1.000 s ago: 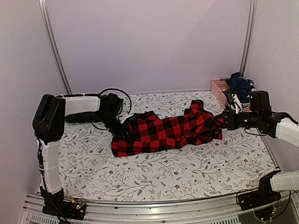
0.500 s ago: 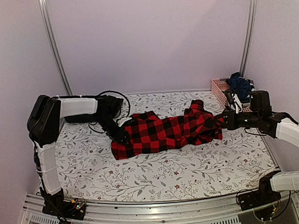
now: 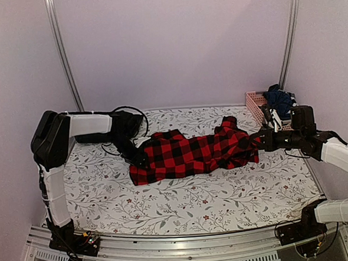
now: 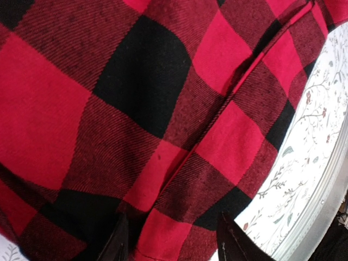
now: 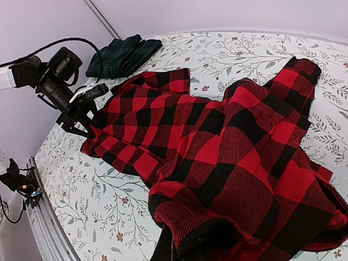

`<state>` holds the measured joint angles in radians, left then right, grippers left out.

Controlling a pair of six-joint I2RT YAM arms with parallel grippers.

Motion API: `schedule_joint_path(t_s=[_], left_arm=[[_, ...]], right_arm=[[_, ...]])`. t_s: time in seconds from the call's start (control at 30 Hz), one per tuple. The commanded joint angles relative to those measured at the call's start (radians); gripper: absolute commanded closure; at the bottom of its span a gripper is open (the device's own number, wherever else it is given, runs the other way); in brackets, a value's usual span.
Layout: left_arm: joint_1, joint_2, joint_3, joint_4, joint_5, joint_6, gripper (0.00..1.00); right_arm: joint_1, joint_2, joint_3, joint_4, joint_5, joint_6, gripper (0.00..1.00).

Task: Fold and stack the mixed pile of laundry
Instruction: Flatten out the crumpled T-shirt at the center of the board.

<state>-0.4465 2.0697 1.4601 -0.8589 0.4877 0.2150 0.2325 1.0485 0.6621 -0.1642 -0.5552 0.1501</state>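
The red-and-black checked flannel shirt [image 3: 193, 154] lies stretched across the middle of the table cloth. My left gripper [image 3: 137, 161] is at the shirt's left edge, low over it. In the left wrist view its fingers [image 4: 118, 242] stand apart with flat checked cloth [image 4: 163, 125] between them, so the left gripper [image 4: 171, 220] is open. My right gripper [image 3: 259, 142] is shut on the shirt's bunched right end [image 5: 217, 228]. A folded dark green tartan piece [image 5: 122, 54] lies at the far left. Dark navy clothes [image 3: 278, 97] fill the basket.
The pink slatted basket [image 3: 254, 103] stands at the back right corner. A black cable [image 3: 131, 108] loops by the left arm at the back left. The white leaf-patterned cloth [image 3: 184, 207] covers the table up to the metal rail at the near edge.
My left gripper has slid a little down and left along the shirt's left edge and its jaws have widened slightly. The right arm and the shirt's right end have not moved.
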Motion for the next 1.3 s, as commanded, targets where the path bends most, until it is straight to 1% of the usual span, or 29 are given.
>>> schedule_joint_path(t_s=[0.0,0.1,0.13,0.3,0.37,0.47,0.57,0.67,0.73,0.87,0.93,0.97,1.0,1.03,1.07,1.2,1.27], left_arm=[[0.004,0.012,-0.012,0.011,-0.003,-0.01,0.45],[0.005,0.025,-0.012,0.008,-0.02,-0.014,0.45],[0.004,0.028,-0.011,0.006,-0.014,-0.015,0.47],[-0.019,0.002,-0.012,-0.007,0.061,0.005,0.64],[-0.031,-0.016,-0.021,-0.006,0.089,0.021,0.69],[-0.034,-0.035,-0.028,-0.005,0.094,0.026,0.79],[-0.031,-0.042,-0.03,-0.003,0.078,0.023,0.79],[-0.023,-0.043,-0.04,0.006,0.023,0.005,0.73],[-0.014,-0.038,-0.045,0.013,-0.022,-0.009,0.7],[-0.003,-0.033,-0.042,0.009,-0.049,-0.017,0.7],[-0.003,-0.032,-0.047,0.008,-0.046,-0.017,0.74],[-0.004,-0.032,-0.05,0.009,-0.045,-0.018,0.78],[-0.003,-0.034,-0.052,0.009,-0.044,-0.018,0.85],[-0.003,-0.037,-0.054,0.01,-0.04,-0.017,0.95],[-0.003,-0.042,-0.056,0.011,-0.037,-0.017,1.0],[0.005,-0.096,-0.045,0.011,-0.032,-0.019,1.0],[0.025,-0.156,-0.034,0.024,-0.038,-0.032,1.0]], right_arm=[[-0.005,-0.019,0.004,0.011,-0.002,0.0,1.0],[-0.004,-0.021,0.004,0.009,0.0,-0.002,1.0],[-0.005,-0.022,0.004,0.008,0.0,-0.003,1.0],[-0.005,-0.025,0.002,0.005,0.004,-0.004,1.0],[-0.005,-0.024,0.002,0.005,0.003,-0.004,1.0],[-0.005,-0.024,0.004,0.006,0.001,-0.004,1.0],[-0.005,-0.027,0.004,0.004,0.003,-0.004,1.0],[-0.005,-0.034,0.005,0.0,0.007,-0.004,1.0],[-0.005,-0.04,0.005,-0.004,0.009,-0.006,1.0],[-0.005,-0.044,0.008,-0.011,0.013,-0.007,1.0],[-0.005,-0.044,0.009,-0.013,0.018,-0.009,1.0],[-0.005,-0.045,0.01,-0.014,0.019,-0.01,1.0],[-0.005,-0.045,0.011,-0.014,0.02,-0.009,1.0],[-0.004,-0.045,0.011,-0.014,0.02,-0.009,1.0],[-0.005,-0.045,0.013,-0.014,0.019,-0.009,1.0],[-0.005,-0.044,0.019,-0.015,0.021,-0.012,1.0],[-0.005,-0.043,0.032,-0.017,0.029,-0.011,1.0]])
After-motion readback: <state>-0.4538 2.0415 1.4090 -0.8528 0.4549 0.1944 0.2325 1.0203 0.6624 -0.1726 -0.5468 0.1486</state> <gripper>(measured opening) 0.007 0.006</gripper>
